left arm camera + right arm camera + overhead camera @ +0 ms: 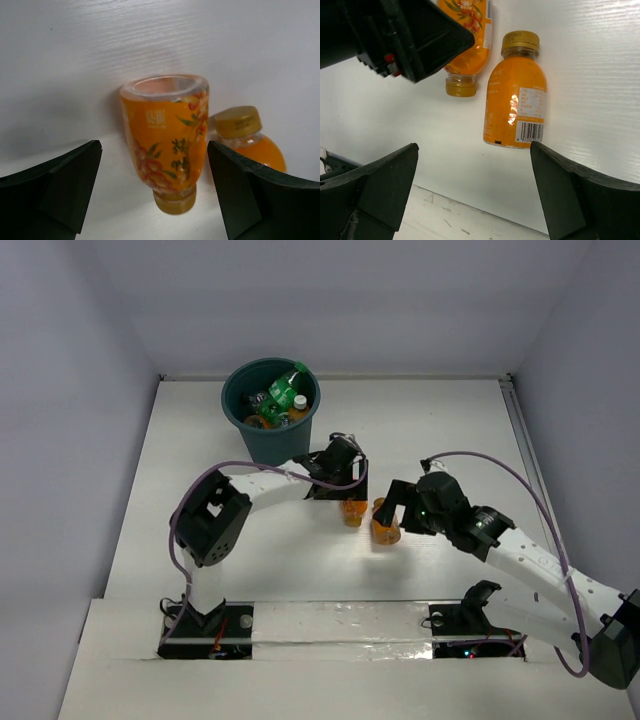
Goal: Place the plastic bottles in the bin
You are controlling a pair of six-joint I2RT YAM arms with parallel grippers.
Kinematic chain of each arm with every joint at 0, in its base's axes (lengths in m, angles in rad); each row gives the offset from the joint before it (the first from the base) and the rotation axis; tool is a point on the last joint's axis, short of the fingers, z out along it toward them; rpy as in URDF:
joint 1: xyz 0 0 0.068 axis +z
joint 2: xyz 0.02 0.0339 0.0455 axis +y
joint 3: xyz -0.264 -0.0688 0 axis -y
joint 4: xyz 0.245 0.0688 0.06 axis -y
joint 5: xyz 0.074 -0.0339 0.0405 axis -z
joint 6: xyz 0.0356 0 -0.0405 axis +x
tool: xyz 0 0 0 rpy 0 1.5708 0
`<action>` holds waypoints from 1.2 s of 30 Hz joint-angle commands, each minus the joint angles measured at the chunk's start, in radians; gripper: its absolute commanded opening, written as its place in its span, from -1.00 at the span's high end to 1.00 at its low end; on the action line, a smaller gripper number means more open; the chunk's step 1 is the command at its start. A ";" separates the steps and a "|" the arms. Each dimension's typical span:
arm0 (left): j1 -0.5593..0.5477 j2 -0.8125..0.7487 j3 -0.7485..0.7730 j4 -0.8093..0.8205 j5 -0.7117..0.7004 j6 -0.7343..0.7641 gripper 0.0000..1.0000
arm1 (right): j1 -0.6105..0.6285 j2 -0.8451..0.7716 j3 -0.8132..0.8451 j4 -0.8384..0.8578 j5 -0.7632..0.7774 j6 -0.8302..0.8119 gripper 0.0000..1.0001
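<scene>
Bottles are mostly in the bin (240, 430), which stands at the far left part of the desk (450, 420). A green bottle (287, 388) lies on top of the others inside it. 2 orange bottles are not yet in. They lie on the desk near the middle, just beside each other and pointing in opposite ways.

The left pincer (155, 192) hangs over the left bottle (165, 135). Its jaws stand wide apart, 1 on each side of the bottle, and I see no contact, so it holds nothing. The cap of this bottle points away from the wrist camera.

The right bottle (516, 100) has its cap pointing away from the right pincer (474, 150). This pincer is also wide open and empty. The bottle is in front of the gap, not yet between the fingers.

I judge that the step in hand is the grasp of these last 2 bottles. Next, the left pincer needs to go down, close on the body of its bottle, then lift it and carry it to the bin. Both arms are very near each other, so probably 1 should move first.
</scene>
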 commanded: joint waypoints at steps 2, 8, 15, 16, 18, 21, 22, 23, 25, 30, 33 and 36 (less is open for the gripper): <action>-0.007 0.064 0.058 -0.001 -0.053 0.021 -0.60 | -0.001 -0.011 -0.039 0.039 0.006 0.039 -0.96; 0.002 0.000 0.003 0.058 -0.032 -0.010 0.04 | -0.001 0.049 -0.073 0.077 0.026 0.041 -0.91; 0.002 -0.244 0.030 -0.034 0.055 -0.011 0.28 | -0.001 0.178 -0.059 0.129 0.029 0.005 -0.99; 0.002 -0.279 0.056 -0.046 0.057 -0.008 0.28 | -0.001 0.192 -0.052 0.142 0.034 0.001 -0.99; 0.002 -0.361 0.099 -0.094 0.040 -0.002 0.27 | -0.001 0.233 -0.044 0.151 0.034 -0.005 -0.98; 0.073 -0.419 0.200 -0.178 0.010 0.027 0.25 | -0.001 0.307 -0.012 0.149 0.058 -0.022 -0.87; 0.111 -0.427 0.240 -0.195 0.022 0.030 0.25 | -0.001 0.325 -0.003 0.146 0.061 -0.027 -0.72; 0.154 -0.442 0.249 -0.197 0.038 0.032 0.25 | -0.001 0.340 0.011 0.148 0.063 -0.033 -0.65; 0.281 -0.458 0.259 -0.188 0.084 0.035 0.25 | -0.001 0.371 0.020 0.152 0.063 -0.036 -0.47; 0.464 -0.418 0.366 -0.211 0.104 0.088 0.25 | -0.001 0.345 0.027 0.162 0.060 -0.033 -0.08; 0.505 -0.355 0.417 -0.235 0.091 0.139 0.25 | -0.001 0.299 0.045 0.148 0.063 -0.047 -0.04; 0.545 -0.303 0.447 -0.258 0.051 0.191 0.25 | -0.001 0.235 0.069 0.123 0.067 -0.056 -0.04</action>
